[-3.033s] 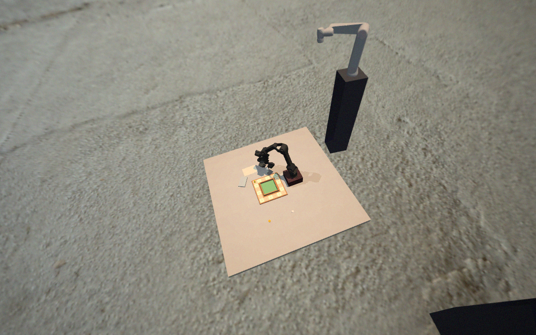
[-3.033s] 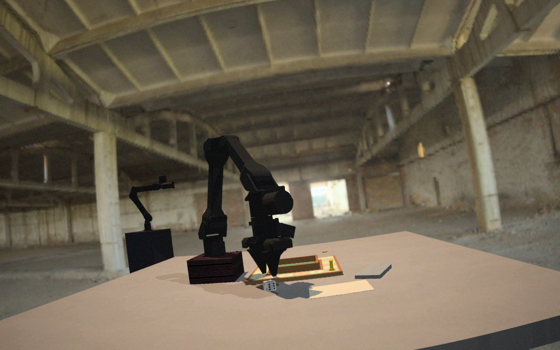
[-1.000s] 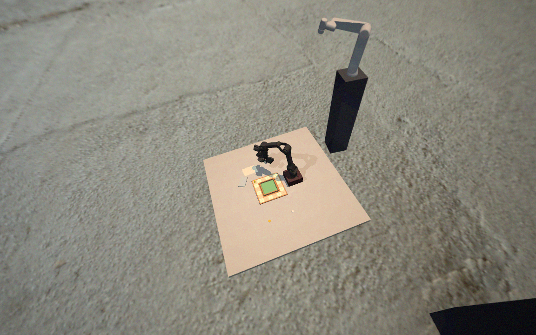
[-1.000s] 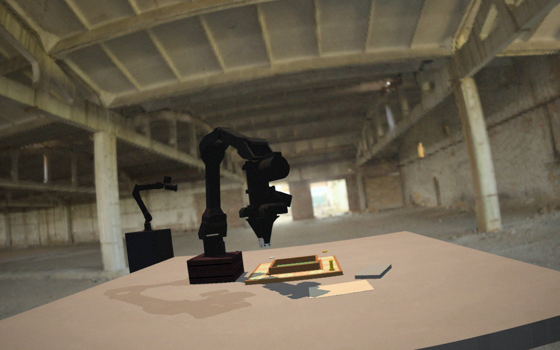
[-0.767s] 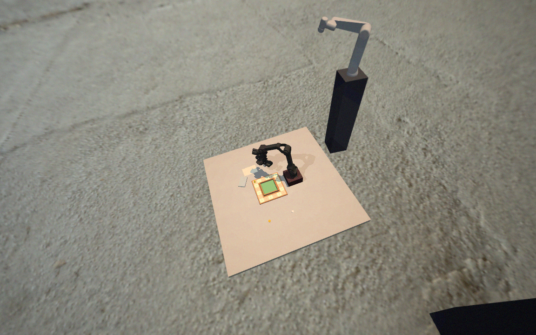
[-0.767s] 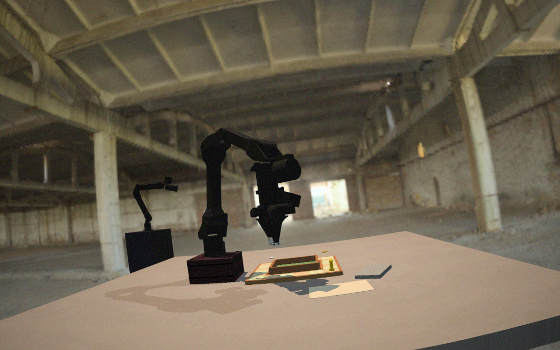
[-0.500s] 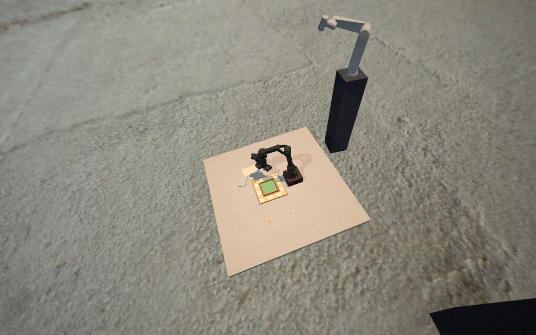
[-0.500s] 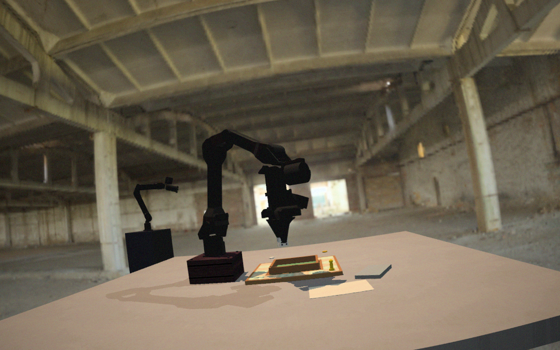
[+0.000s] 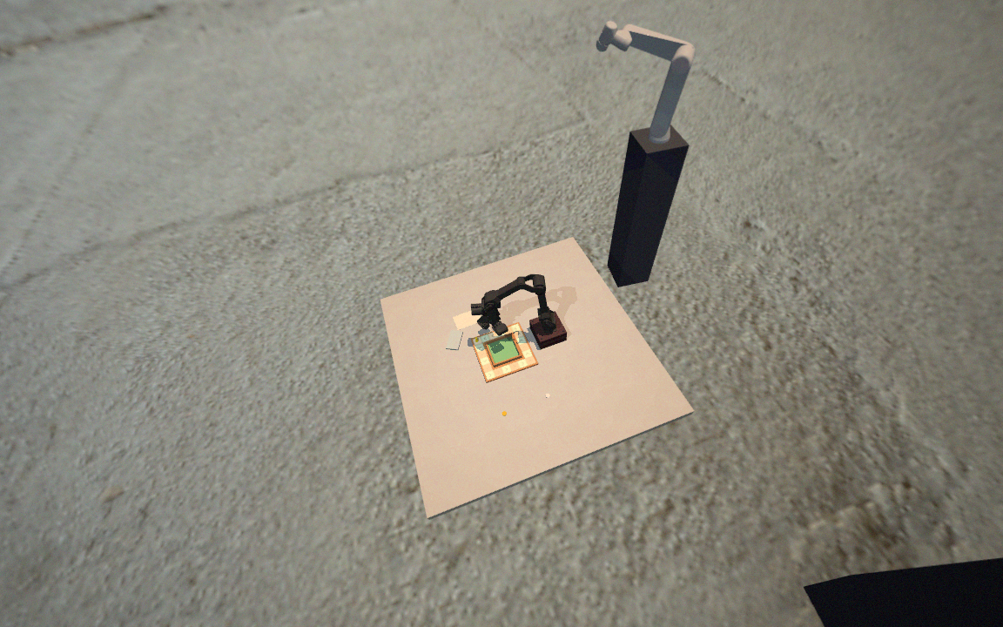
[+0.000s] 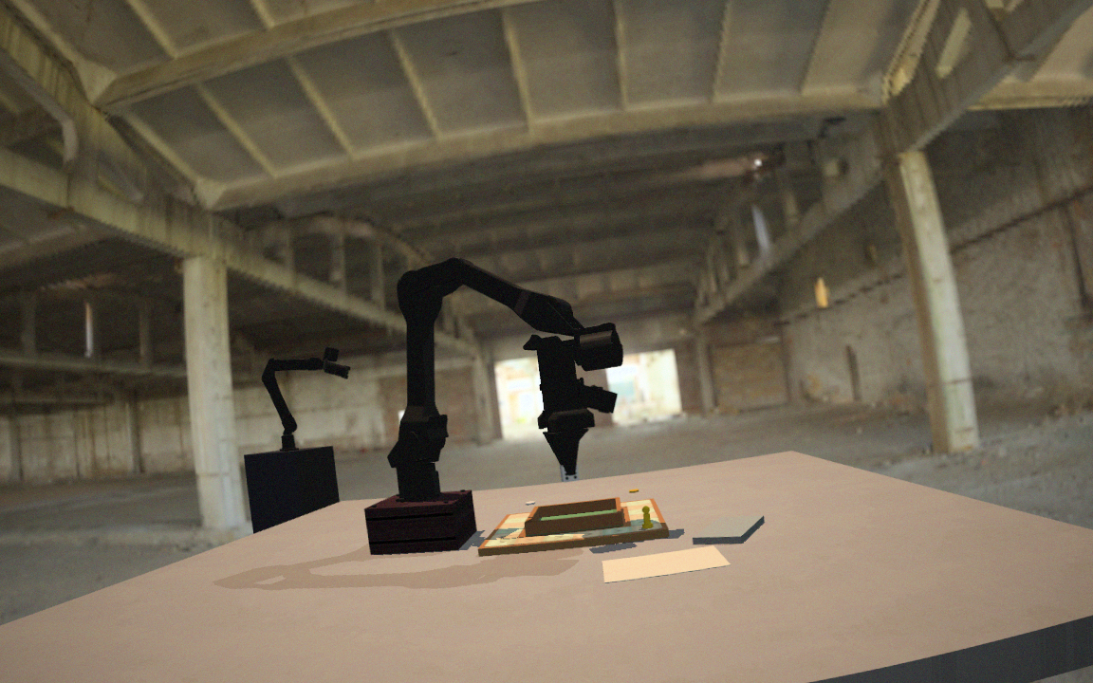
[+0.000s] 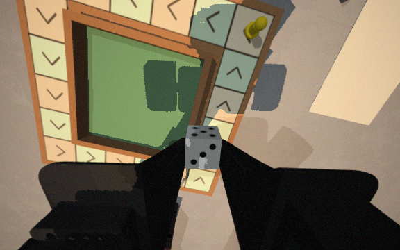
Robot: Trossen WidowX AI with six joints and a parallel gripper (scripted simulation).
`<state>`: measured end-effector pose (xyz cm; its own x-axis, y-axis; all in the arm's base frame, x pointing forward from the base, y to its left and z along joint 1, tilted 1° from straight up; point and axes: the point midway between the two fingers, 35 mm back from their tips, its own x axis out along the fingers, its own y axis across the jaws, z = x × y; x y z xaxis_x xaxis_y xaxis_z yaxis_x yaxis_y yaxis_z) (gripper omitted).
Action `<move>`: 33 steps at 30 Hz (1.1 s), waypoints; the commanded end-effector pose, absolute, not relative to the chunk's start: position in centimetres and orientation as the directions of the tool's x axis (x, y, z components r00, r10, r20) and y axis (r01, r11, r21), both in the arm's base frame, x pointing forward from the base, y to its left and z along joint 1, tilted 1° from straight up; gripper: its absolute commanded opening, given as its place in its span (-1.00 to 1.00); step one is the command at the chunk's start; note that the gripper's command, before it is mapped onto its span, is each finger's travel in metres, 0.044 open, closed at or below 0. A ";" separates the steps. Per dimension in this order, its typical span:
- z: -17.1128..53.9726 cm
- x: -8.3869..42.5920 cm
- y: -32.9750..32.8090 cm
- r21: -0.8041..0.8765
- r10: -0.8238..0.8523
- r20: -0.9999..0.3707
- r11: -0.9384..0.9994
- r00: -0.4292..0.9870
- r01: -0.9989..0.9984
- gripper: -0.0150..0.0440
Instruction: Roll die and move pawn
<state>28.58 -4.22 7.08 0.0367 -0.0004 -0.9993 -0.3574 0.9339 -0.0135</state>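
My gripper [image 10: 568, 471] [image 11: 202, 143] is shut on the grey-white die [image 11: 203, 161] [image 10: 569, 478]. It holds the die in the air above the board. In the wrist view the die overlaps the tray's near right corner and the right column of squares; one face shows three pips. The tray [image 11: 69, 87] [image 10: 576, 520] has a green floor with no die on it. The board [image 11: 53, 62] [image 10: 576, 541] [image 9: 505, 369] carries arrowed squares around it. The yellow pawn [image 11: 255, 28] [image 10: 645, 518] stands upright on a corner square. The adjoining arrow in the top row points left.
A cream card [image 11: 367, 62] [image 10: 665, 563] and a grey slab [image 10: 729, 530] [image 9: 454, 340] lie beside the board. A small orange piece [image 9: 503, 414] [image 10: 634, 490] and a small white piece [image 9: 547, 395] [image 10: 529, 503] lie beyond it. The arm's dark base [image 9: 548, 333] [image 10: 419, 525] stands close to the board.
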 end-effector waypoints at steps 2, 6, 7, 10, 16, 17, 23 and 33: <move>6.6 28.3 -1.8 -0.012 -0.002 -0.999 0.954 0.035 -0.299 -0.49; 6.2 28.0 0.1 -0.009 0.000 -0.999 0.968 0.035 -0.252 -0.49; 6.1 27.9 0.6 -0.008 0.000 -0.999 0.971 0.035 -0.240 -0.49; 5.9 27.6 2.0 -0.006 0.002 -0.999 0.979 0.035 -0.204 -0.49; 5.5 27.0 4.1 -0.002 0.003 -0.999 0.989 0.035 -0.151 -0.49; 5.5 27.0 4.1 -0.002 0.003 -0.999 0.989 0.035 -0.151 -0.49; 4.9 27.4 4.1 0.001 0.029 -0.983 0.989 0.184 -0.150 -0.49; 4.2 28.2 4.1 0.001 0.077 -0.864 0.989 0.497 -0.150 -0.49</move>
<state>28.25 4.12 4.48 0.4146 0.0619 -0.9079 -0.1511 0.9885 -0.0017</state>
